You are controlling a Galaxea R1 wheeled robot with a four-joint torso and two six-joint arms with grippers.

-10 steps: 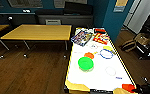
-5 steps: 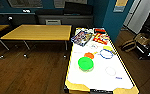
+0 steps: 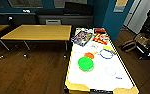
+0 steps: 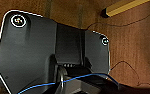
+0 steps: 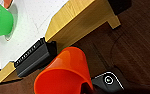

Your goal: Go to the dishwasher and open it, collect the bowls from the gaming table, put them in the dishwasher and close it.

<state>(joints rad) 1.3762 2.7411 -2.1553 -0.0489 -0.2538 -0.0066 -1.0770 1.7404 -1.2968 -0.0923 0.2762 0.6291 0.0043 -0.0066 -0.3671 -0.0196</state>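
Item: right gripper [image 5: 84, 87], I am carrying an orange bowl [image 5: 63, 72] at it; fingers' grip I cannot tell. Left fingers: cannot tell. Green bowl [image 3: 85, 63] is sitting mid gaming table [image 3: 98, 80], near its goal end. I am judging it best to approach squarely, slowly

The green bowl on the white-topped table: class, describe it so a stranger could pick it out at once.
Find the long gaming table with its white top and yellow-wood rim, right of the plain wooden table. Near the middle of its top stands the green bowl. It is bigger than the smaller orange bowl just behind it, and solid, unlike the thin rings nearby.
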